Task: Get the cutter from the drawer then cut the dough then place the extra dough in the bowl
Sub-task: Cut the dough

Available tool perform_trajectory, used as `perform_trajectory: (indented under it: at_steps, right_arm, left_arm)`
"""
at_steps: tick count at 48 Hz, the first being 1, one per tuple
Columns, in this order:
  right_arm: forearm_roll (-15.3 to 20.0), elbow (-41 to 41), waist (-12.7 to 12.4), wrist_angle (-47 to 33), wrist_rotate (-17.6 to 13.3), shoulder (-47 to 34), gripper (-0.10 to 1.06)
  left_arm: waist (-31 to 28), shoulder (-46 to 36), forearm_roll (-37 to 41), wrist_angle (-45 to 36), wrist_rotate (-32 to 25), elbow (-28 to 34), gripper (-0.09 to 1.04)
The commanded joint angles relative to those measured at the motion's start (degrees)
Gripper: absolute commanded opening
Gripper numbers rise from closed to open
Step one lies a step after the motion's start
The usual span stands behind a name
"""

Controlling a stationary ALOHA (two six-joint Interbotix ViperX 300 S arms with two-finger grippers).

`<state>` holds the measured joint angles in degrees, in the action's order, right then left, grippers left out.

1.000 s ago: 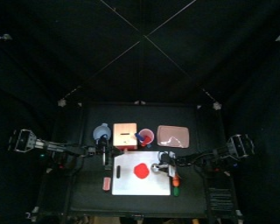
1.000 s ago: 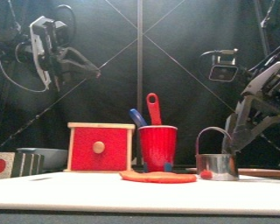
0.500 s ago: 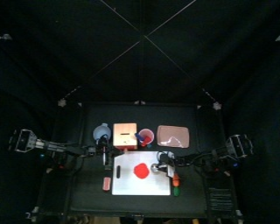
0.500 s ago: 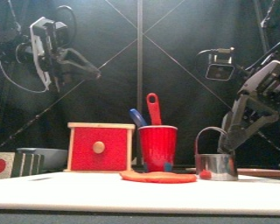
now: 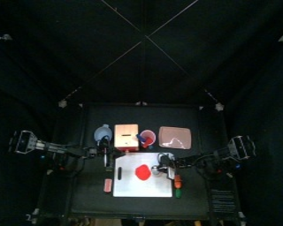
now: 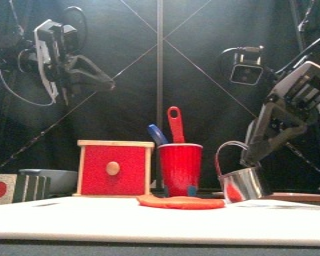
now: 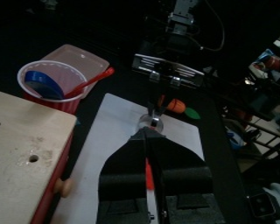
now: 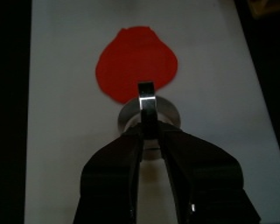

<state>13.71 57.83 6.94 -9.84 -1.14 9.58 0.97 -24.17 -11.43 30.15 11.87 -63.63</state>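
Note:
The round metal cutter hangs tilted just above the white board, to the right of the flat red dough. My right gripper is shut on its wire handle. From the right wrist, the cutter sits between the jaws, with the dough beyond it on the board. The wooden box with its red drawer front stands shut at the back left. My left gripper is held high at the left, jaws together and holding nothing. The blue-grey bowl is at the back left.
A red cup with a blue and a red toy knife stands behind the dough. The pink tray lies at the back right. Small toy foods lie by the board's right edge, and one red toy by its left edge.
The right gripper has risen and moved a little left, lifting the cutter off the board and tilting it. The left arm has stayed still.

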Motion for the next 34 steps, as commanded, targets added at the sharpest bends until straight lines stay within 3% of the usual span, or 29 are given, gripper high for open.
perform_trajectory:
  at_steps: [1, 21, 34]
  right_arm:
    - [-1.6, -2.8, -0.2, 0.0, 0.0, 0.8, 0.61]
    - [-7.7, -8.5, -1.2, 0.4, 0.0, 0.6, 0.61]
    - [-10.7, -12.8, -2.2, -0.1, 0.0, -4.2, 0.61]
  left_arm:
    - [-0.1, -0.2, 0.0, 0.5, -0.1, 0.5, 0.3]
    - [-0.1, -0.2, 0.0, 0.5, -0.2, 0.2, 0.3]
    - [-0.1, -0.2, 0.0, 0.5, -0.3, -0.1, 0.3]
